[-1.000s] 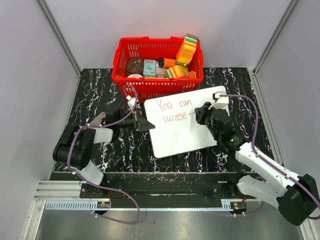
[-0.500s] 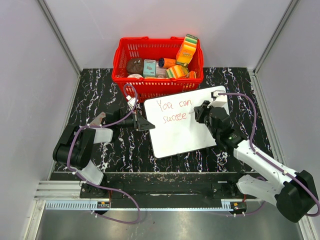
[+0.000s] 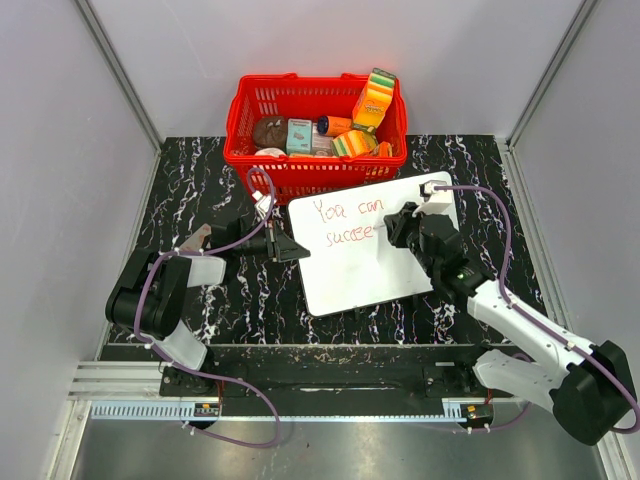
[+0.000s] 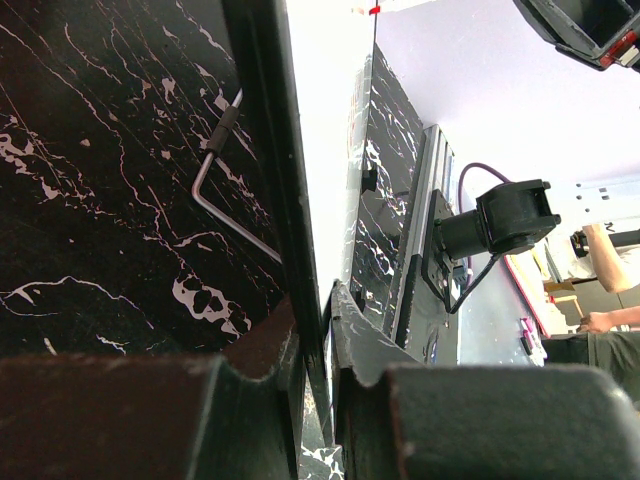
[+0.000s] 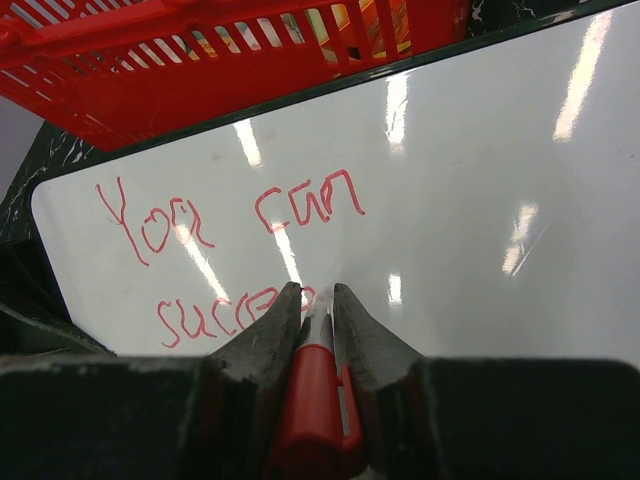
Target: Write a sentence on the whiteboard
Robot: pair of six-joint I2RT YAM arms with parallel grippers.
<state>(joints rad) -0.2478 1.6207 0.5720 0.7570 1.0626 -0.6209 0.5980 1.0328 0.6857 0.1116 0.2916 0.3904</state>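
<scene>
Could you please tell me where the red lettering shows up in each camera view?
Top external: the sentence, upper left of the whiteboard.
Left wrist: not visible; only the whiteboard's edge shows.
Right wrist: left of centre, across the whiteboard.
Shared landmark: the whiteboard.

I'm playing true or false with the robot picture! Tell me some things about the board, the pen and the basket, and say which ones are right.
1. The right gripper holds a red marker. True.
2. The sentence on the whiteboard is written in blue. False: the writing is red.
3. The left gripper pinches the whiteboard's edge. True.
4. The basket is empty. False: the red basket has several things in it.
5. The marker's tip is on the top line. False: it is at the end of the second line.
</scene>
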